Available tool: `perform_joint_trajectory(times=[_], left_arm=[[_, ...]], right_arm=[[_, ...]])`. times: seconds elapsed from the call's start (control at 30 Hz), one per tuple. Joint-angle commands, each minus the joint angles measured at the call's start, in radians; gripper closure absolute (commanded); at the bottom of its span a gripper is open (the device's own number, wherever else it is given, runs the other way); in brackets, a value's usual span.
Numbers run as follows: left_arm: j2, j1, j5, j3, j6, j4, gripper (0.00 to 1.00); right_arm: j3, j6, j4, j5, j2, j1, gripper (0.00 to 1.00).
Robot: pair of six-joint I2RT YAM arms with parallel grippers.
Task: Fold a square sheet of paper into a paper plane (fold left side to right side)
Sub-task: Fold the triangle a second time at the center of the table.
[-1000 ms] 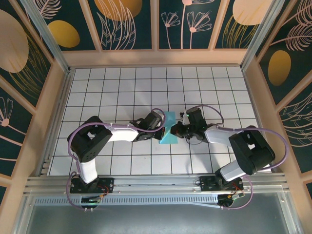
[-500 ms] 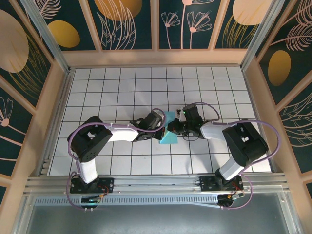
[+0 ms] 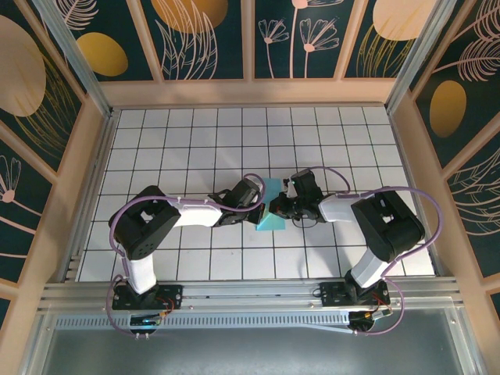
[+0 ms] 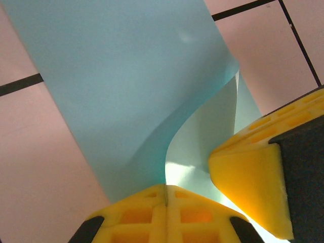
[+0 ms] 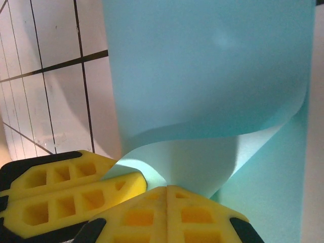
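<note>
The left end effector [image 4: 166, 201], pressed together, pinches the lifted edge of the square sheet of paper [image 4: 126, 76], which curls ahead of it; just right, the right end effector [image 5: 167, 201] pinches likewise, likely steadying the fold-over.

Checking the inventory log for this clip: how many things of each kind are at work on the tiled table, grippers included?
Turquoise square sheet of paper: 1
Yellow-fingered grippers: 2 (left gripper, right gripper)
Total: 3
</note>
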Motion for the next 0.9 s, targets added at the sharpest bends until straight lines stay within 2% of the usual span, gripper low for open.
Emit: perform_joint_trajectory(times=[0.0,0.1,0.17,0.6,0.77,0.87], left_arm=[[0.04,0.009,-0.007,0.002,0.019,-0.044,1.0],[0.039,0.009,-0.005,-0.003,0.017,-0.041,1.0],[0.035,0.009,-0.006,-0.004,0.014,-0.041,0.97],[-0.132,0.021,-0.108,0.015,0.002,-0.132,0.64],[-0.219,0.041,-0.035,-0.02,-0.036,-0.123,0.63],[-0.25,0.041,0.037,-0.051,-0.059,-0.105,0.7]], right_arm=[[0.021,-0.016,-0.035,0.039,0.016,0.008,1.0],[0.016,-0.014,-0.033,0.041,0.018,0.008,1.0],[0.015,-0.012,-0.039,0.043,0.023,0.008,1.0],[0.005,-0.018,-0.075,0.073,0.035,0.008,1.0],[0.003,-0.019,-0.067,0.069,0.035,0.008,1.0],[0.005,-0.022,-0.07,0.07,0.034,0.008,1.0]])
